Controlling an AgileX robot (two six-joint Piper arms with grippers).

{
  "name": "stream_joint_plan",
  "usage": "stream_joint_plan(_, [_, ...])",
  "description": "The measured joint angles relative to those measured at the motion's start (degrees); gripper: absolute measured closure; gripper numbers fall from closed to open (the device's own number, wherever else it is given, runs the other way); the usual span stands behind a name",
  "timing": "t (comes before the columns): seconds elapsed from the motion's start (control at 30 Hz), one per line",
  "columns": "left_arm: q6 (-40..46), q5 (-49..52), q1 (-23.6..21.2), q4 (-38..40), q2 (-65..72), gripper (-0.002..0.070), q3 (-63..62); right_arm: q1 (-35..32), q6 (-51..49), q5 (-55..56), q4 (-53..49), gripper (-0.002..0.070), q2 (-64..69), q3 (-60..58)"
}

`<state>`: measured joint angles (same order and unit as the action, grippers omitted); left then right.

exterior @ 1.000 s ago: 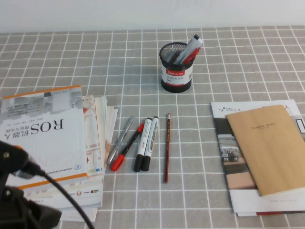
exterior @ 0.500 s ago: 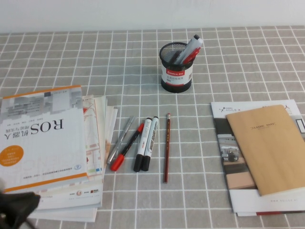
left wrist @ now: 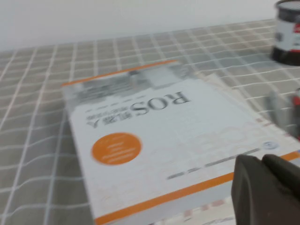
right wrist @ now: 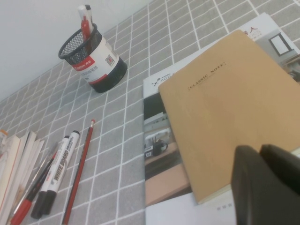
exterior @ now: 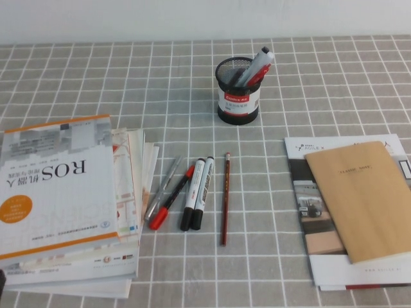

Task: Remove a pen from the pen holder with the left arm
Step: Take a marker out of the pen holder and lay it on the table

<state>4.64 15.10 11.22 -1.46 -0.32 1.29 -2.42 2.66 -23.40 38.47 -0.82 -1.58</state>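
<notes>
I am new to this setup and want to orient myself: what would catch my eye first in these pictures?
The black mesh pen holder stands far across the table with pens sticking out, and loose pens lie in a row nearer. A stack of books fills the near left, with the shut left hand at its near edge. The shut right hand hangs short of the brown notebook on the right.

Office-type desk, ROS book stack, pen holder, markers, notebk
</notes>
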Motion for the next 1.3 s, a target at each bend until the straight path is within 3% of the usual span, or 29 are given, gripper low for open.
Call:
stream_joint_plan(0.27, [0.47,4.62,-8.39,1.46,-0.18,0.0676,0.12,0.00,0.00,0.00,0.00,0.0689,0.00,0.00])
stream_joint_plan(1.3, [1.35,6.49,-8.79,1.46,-0.27,0.0677,0.15,0.00,0.00,0.00,0.00,0.0689,0.00,0.00])
